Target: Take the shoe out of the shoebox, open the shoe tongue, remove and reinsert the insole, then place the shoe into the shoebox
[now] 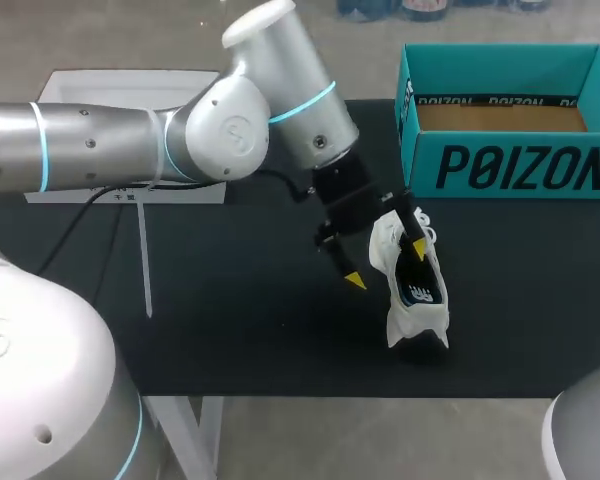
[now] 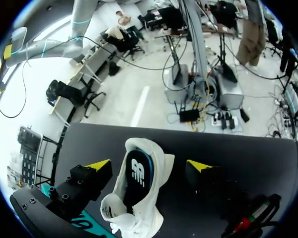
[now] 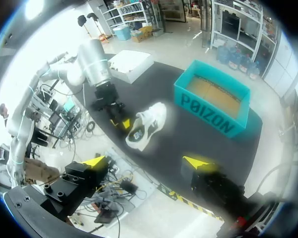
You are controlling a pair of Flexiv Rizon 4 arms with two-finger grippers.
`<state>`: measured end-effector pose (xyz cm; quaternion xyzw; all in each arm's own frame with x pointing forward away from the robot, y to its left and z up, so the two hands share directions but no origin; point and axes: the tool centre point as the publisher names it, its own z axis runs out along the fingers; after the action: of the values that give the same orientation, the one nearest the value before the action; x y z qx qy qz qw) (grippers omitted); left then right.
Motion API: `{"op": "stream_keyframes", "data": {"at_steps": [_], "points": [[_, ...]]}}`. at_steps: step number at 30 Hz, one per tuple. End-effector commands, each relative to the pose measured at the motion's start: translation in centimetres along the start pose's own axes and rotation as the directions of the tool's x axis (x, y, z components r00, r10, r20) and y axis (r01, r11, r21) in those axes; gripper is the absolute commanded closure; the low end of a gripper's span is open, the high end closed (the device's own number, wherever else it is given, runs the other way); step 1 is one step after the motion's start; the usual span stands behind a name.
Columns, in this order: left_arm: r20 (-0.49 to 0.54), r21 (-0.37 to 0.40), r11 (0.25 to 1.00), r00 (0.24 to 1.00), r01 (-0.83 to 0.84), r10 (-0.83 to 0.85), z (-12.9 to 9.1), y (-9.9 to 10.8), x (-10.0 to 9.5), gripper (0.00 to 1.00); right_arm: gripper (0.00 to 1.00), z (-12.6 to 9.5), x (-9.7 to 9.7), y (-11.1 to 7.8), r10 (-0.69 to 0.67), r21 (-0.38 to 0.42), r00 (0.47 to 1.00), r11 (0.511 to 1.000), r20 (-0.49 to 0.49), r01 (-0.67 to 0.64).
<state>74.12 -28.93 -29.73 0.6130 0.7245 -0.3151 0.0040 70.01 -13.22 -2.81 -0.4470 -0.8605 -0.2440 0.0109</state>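
Yellow tips of my left hand stand wide apart, released, one on either side of the shoe. I cannot see either tip pressing on it, so I count nothing as grasped. The shoe is white and rests on the black desk near its middle. Its heel points to about 6 o'clock and its laced end to 12. My left arm comes at it from roughly 10 o'clock.

Inside the shoe lies the dark insole, flat in its bed. The teal box sits at about 1 o'clock from the shoe, close to it, with only its brown floor showing.

By my reading, the first step is done, since the shoe is out of the box. The mouth of the shoe gapes enough to show the insole, so the tongue may be open, though I cannot pick the tongue out from the laces. With the insole seated, I cannot tell if it is waiting to come out or is already back in. Putting the shoe into the box is certainly left.

My right hand hangs off the desk's near edge at about 5 o'clock, released and holding nothing.

Only the left wrist view looks down into the shoe and shows both gaps beside my tips. From the head view one tip seems to sit on the shoe. The right wrist view alone shows my right hand, plus the shoe and box together from afar.
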Motion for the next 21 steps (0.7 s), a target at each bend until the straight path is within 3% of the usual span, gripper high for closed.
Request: {"op": "stream_keyframes", "data": {"at_steps": [1,2,6,9,15,16,17,18,21], "points": [[-0.034,-0.004,1.000,0.999,0.000,0.000,0.0,0.0,-0.2,0.00,0.00,0.0,-0.2,0.3,0.001,0.006,1.000,1.000,-0.002,-0.001],[-0.034,-0.004,1.000,0.999,0.000,0.000,0.0,0.0,-0.2,0.00,0.00,0.0,-0.2,0.3,0.001,0.006,1.000,1.000,-0.002,-0.001],[-0.225,-0.012,1.000,0.974,-0.007,0.004,1.2,0.3,-1.6,0.00,0.00,0.0,-0.2,0.3,0.001,0.006,1.000,1.000,-0.002,-0.001],[-0.305,-0.016,1.000,0.952,-0.018,0.012,2.3,0.5,-2.2,0.00,0.00,0.0,-0.2,0.3,0.001,0.006,1.000,1.000,-0.002,-0.001],[-0.301,-0.019,0.998,0.952,-0.061,0.052,3.6,0.7,-2.2,0.00,0.00,0.0,-0.2,0.3,0.001,0.006,1.000,1.000,-0.002,-0.001],[-0.288,-0.022,0.998,0.956,-0.060,0.051,3.6,0.8,-2.2,0.55,0.00,0.0,-0.2,0.3,0.001,0.006,1.000,1.000,-0.002,-0.001],[-0.288,-0.030,0.998,0.956,-0.056,0.045,3.7,0.9,-2.2,0.90,0.00,0.0,-0.2,0.3,0.001,0.006,1.000,1.000,-0.002,-0.001],[-0.300,-0.026,0.998,0.953,-0.062,0.051,3.9,1.0,-2.1,1.00,0.00,0.0,-0.2,0.3,0.001,0.006,1.000,1.000,-0.002,-0.001],[-0.319,-0.037,0.997,0.946,-0.065,0.050,4.2,1.2,-2.1,1.00,0.00,0.0,-0.2,0.3,0.001,0.006,1.000,1.000,-0.002,-0.001]]}}
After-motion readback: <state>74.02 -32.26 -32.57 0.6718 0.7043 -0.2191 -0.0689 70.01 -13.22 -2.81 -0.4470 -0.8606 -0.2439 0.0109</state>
